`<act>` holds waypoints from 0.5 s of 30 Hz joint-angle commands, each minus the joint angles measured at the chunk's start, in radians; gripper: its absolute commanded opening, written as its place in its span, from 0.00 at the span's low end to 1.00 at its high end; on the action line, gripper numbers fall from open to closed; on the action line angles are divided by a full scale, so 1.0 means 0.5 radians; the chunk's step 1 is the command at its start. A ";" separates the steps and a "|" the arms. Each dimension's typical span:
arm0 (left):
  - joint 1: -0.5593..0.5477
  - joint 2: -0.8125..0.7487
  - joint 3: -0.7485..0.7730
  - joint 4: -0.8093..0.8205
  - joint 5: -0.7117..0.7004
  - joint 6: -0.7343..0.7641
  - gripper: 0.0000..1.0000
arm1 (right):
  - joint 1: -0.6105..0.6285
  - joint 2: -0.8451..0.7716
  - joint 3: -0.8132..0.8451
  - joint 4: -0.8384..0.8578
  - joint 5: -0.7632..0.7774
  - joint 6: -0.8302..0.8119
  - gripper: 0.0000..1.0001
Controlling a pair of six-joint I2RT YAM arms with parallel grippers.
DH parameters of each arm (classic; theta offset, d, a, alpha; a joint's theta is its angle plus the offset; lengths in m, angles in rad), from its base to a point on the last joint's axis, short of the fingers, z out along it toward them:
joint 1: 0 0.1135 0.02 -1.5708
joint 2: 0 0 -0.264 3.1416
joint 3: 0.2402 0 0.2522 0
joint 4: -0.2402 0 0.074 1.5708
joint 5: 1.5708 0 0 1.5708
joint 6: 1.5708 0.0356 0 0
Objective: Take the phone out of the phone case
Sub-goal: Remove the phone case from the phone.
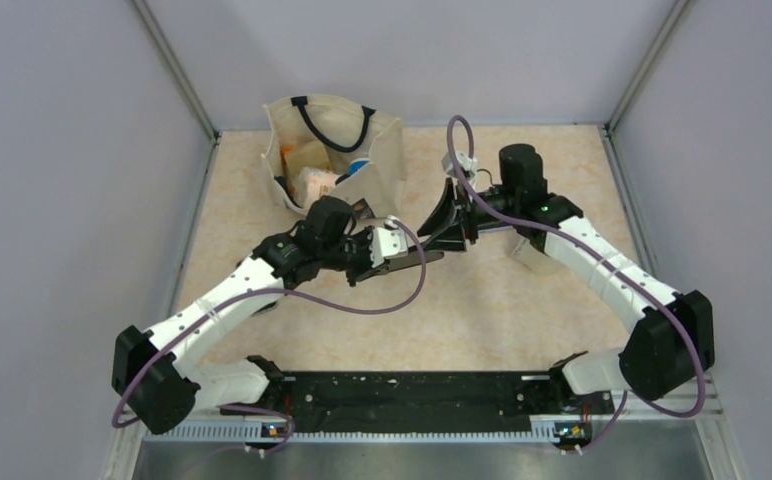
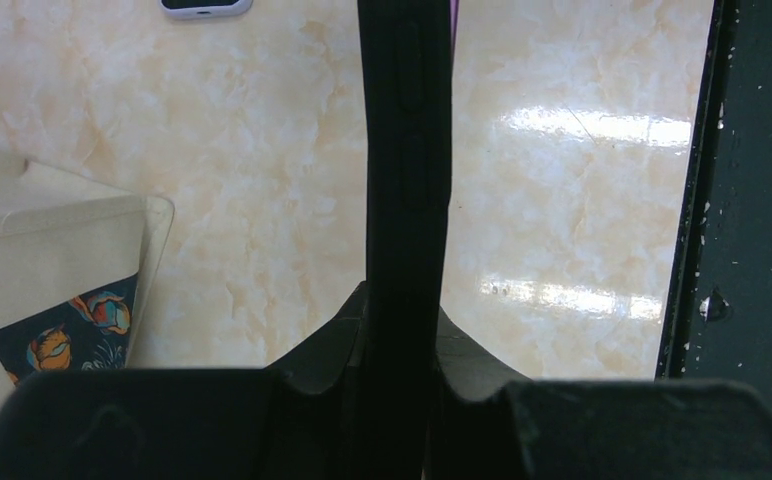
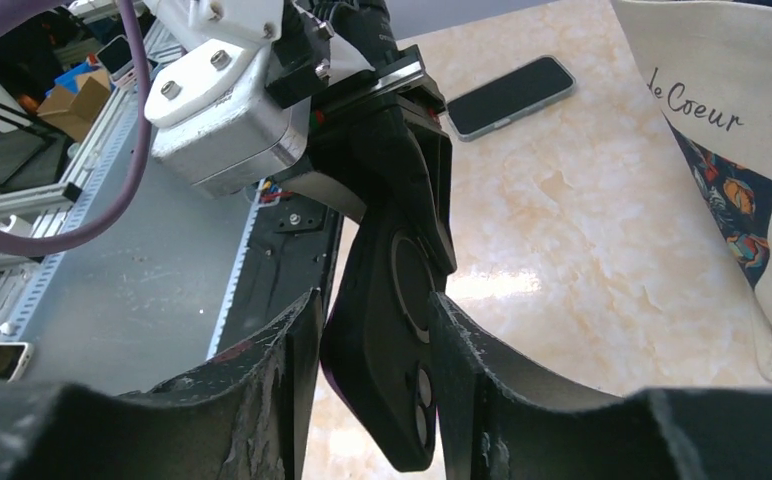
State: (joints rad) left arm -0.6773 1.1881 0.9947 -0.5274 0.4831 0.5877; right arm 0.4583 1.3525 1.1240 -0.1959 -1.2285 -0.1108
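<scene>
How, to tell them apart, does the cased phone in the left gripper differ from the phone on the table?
The cased phone is held up, tilted, by the left gripper; the loose phone lies flat on the table. The cased phone shows its dark back and camera holes; the loose phone shows its screen. Both look dark.

**Layout of the workspace.** The bag [image 1: 332,150] stands at the rear of the desk [image 1: 482,310], left of centre. In front of the bag, above the middle of the desk, the left claw [image 1: 394,260] and the right claw [image 1: 437,238] meet from opposite sides. The phone case [image 3: 392,300] spans between them, clear of the surface. One end is clamped in the left claw. The other sits between the right claw's fingers [image 3: 482,380], which are still closing. A phone [image 3: 510,95] lies flat on the desk beyond the left claw, apart from the bag.
</scene>
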 commanded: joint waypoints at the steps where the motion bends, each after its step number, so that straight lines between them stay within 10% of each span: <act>1: -0.020 -0.008 0.032 0.198 0.015 -0.057 0.00 | 0.032 0.030 0.024 0.146 -0.026 0.072 0.41; 15: -0.037 -0.023 0.015 0.226 -0.025 -0.044 0.00 | 0.036 0.065 -0.040 0.224 -0.111 0.159 0.00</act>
State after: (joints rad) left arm -0.6834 1.1893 0.9936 -0.5236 0.4469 0.5705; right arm 0.4648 1.3800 1.1191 -0.1436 -1.2686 -0.0559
